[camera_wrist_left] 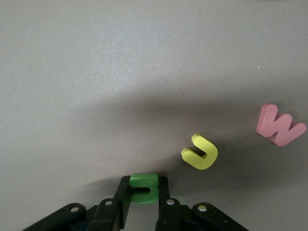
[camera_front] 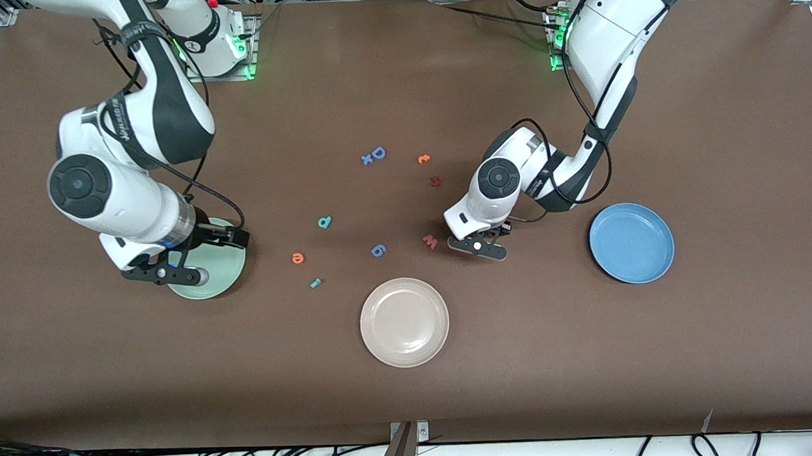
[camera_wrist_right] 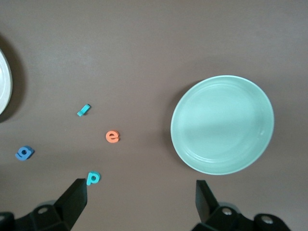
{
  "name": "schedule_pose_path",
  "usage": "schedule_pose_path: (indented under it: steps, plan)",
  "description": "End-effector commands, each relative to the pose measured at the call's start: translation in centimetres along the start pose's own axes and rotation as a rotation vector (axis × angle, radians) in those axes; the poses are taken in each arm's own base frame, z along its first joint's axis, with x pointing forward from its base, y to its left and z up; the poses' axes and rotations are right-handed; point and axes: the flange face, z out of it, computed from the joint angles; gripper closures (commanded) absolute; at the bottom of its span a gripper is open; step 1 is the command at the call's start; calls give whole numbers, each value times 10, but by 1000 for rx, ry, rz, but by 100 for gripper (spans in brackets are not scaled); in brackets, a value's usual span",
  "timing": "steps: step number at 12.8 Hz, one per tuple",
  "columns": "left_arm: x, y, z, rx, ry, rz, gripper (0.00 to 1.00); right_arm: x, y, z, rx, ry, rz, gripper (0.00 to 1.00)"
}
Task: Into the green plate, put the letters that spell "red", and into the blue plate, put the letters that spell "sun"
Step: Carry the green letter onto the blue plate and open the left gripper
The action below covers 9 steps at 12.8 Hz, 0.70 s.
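Note:
My left gripper (camera_wrist_left: 143,197) is shut on the olive-green "u/n" letter (camera_wrist_left: 143,187), low at the table (camera_front: 480,246). A yellow "u/n" letter (camera_wrist_left: 200,152) lies close beside it. The blue plate (camera_front: 631,242) sits toward the left arm's end. My right gripper (camera_wrist_right: 142,197) hangs open with nothing in it over the edge of the green plate (camera_wrist_right: 222,125), which holds nothing (camera_front: 224,269). The orange "e" (camera_front: 298,259), the teal "p" shape (camera_front: 324,222) and the small teal piece (camera_front: 316,283) lie on the table between the green plate and the middle.
A beige plate (camera_front: 404,322) sits nearest the front camera. A pink "w" (camera_front: 429,241) lies next to my left gripper, with a blue "6" shape (camera_front: 378,250) nearby. Farther back are a blue "D" (camera_front: 378,153), a small orange letter (camera_front: 424,159) and a dark red letter (camera_front: 435,181).

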Motion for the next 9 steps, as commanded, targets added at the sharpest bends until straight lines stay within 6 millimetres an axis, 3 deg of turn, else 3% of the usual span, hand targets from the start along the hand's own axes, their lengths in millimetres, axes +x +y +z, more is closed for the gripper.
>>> schedule_pose_path:
  steps: [1,2,5,9]
  plan:
    - [6,-10,-25,45,9,-10,84,6,-21,28,15,-5,5,0]
    - [8,-12,-37,57,4,-12,84,3,-39,40,17,5,-22,0]
    - [21,-37,-80,83,2,31,84,11,-54,74,31,32,-20,0]
    - [27,-124,-106,91,-60,137,83,14,-76,115,61,84,-22,0]
